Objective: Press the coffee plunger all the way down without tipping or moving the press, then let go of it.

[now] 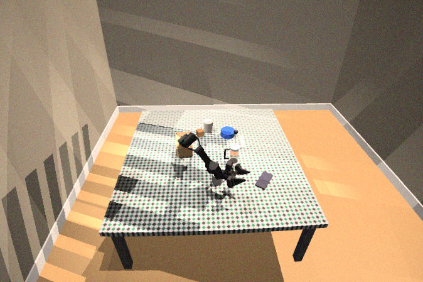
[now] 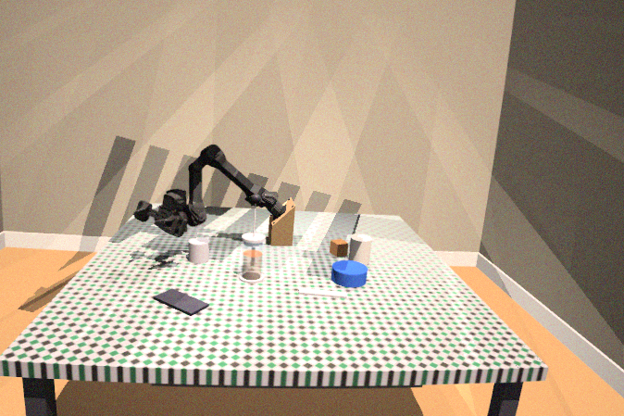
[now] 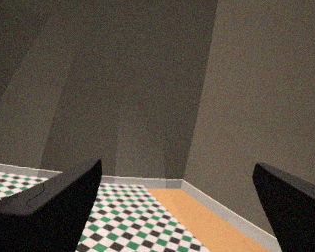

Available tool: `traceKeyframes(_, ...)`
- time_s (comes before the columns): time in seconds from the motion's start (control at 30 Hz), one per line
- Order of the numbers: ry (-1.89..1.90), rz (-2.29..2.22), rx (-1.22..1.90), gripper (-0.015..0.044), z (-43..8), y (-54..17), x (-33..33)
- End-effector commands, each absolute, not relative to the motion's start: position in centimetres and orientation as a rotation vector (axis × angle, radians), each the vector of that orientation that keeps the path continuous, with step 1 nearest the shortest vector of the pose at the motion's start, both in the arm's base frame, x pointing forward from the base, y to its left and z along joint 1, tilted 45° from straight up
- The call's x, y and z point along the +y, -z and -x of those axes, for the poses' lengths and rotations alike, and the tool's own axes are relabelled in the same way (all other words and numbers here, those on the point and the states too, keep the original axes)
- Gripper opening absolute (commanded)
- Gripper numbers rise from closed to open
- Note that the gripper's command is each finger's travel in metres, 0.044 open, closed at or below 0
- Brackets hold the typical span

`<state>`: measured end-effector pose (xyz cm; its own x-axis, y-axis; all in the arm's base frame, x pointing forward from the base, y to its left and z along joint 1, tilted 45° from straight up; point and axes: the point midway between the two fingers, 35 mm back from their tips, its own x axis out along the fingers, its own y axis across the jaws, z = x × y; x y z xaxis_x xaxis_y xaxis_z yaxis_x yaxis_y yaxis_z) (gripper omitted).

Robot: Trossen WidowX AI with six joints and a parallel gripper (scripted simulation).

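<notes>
Coffee press (image 2: pixel 252 257) stands upright near the middle of the checked table (image 2: pixel 364 343), a narrow clear beaker with a white lid (image 2: pixel 253 237) and an orange-brown band showing through its wall. A thin rod (image 2: pixel 254 220) rises straight from the lid, and in the top view it ends in a small dark knob (image 1: pixel 236 131), so the plunger looks fully raised. It looks light, tall and top-heavy, with a smooth hard wall that may slip and would likely tip under a sideways push. The knob seems the place to take hold, from directly above, pressing straight down along the rod. Nearest the onlooker lies a flat dark slab (image 2: pixel 180 301), then a thin white strip (image 2: pixel 321 291) and a squat blue puck (image 2: pixel 349 273) to the right. Level with the press, to its left, is a matt grey cup (image 2: pixel 198 250). Just past the puck sit a small brown cube (image 2: pixel 338 246) and a pale cylinder (image 2: pixel 360 249). Behind the press a tan wedge-shaped block (image 2: pixel 281 225) carries the black jointed arm (image 2: pixel 210 156), which arches up and over to the far left. There the gripper (image 1: pixel 246 176) hangs low over the table, well apart from the press, with its black wedge-shaped fingers spread nearly as wide as they go and nothing between them.
</notes>
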<state>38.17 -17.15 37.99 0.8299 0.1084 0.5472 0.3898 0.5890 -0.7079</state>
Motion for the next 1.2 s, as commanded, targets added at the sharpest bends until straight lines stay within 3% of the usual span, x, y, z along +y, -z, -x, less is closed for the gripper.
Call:
traceKeyframes(0.0, 0.175, 0.935, -0.589, 0.0426, -38.3, -38.0, -17.1)
traceKeyframes(0.2, 0.157, 0.75, -0.538, 0.044, -41.0, -37.7, -14.2)
traceKeyframes(0.4, 0.126, 0.44, -0.355, 0.044, -45.1, -35.4, -6.9)
traceKeyframes(0.6, 0.088, 0.255, -0.135, 0.044, -45.8, -32.0, 0.9)
traceKeyframes(0.83, 0.118, 0.239, 0.118, 0.044, -42.5, -27.7, 9.1)
traceKeyframes(1.17, 0.202, 0.492, 0.307, 0.044, -32.1, -24.6, 16.2)
